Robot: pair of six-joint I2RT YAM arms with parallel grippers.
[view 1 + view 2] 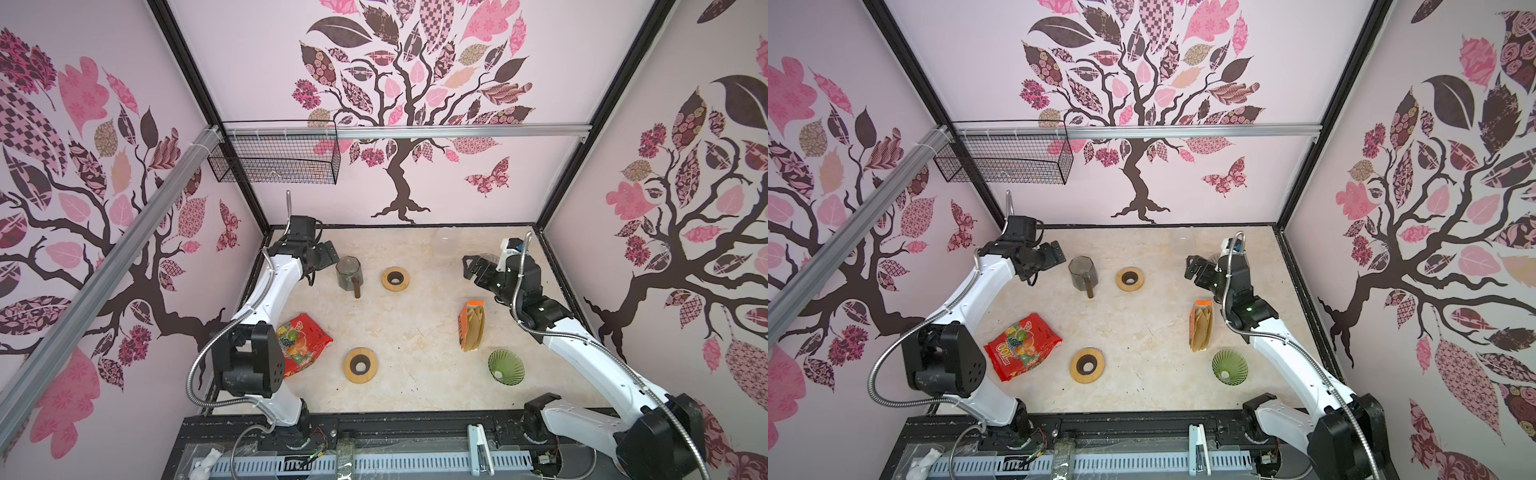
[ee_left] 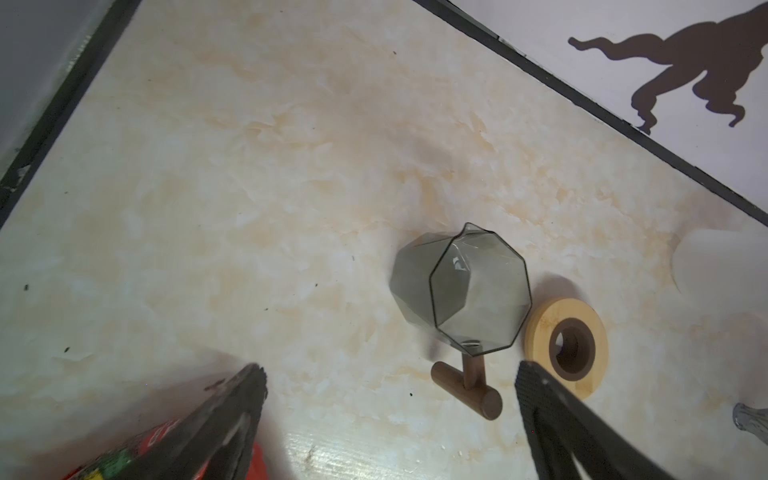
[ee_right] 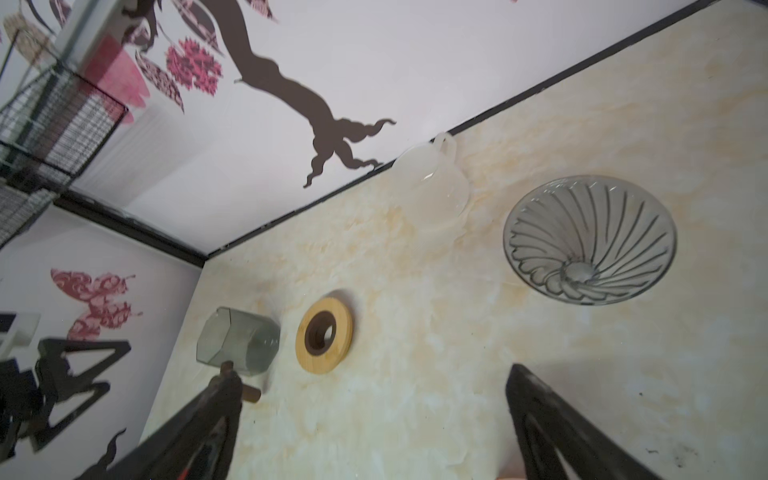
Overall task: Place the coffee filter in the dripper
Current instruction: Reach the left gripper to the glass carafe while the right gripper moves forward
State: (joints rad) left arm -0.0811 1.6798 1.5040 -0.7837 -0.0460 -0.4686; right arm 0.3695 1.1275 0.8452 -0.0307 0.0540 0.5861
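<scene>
Both left gripper [image 1: 331, 253] and right gripper [image 1: 467, 269] gape empty, so the right should grasp the whole pack of filters [image 1: 472, 328] right of the counter's [image 1: 415, 324] centre, lifting slowly, then carry it to the dripper [image 1: 505, 366] near the front-right corner.
</scene>
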